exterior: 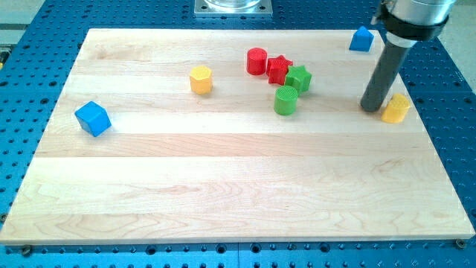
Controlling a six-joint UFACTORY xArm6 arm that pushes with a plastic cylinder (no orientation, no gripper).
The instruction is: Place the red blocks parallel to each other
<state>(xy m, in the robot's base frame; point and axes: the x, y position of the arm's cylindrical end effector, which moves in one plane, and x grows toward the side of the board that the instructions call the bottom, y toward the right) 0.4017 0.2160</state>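
Wooden board (223,193): red cylinder (256,61) touches red star (279,70) (glossy).

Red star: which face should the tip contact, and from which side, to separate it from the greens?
Probably its right face, coming from the view's top-right. The red star touches the red cylinder on its left and the green star at lower right. My tip sits far right, beside the yellow block.

Board (223,186): showing pale wood, smooth, visible grain
Base (37,30): looking like blue perforated metal
Rod (383,74): appearing dark, matt
Red cylinder (256,61): looking smooth, faintly glossy
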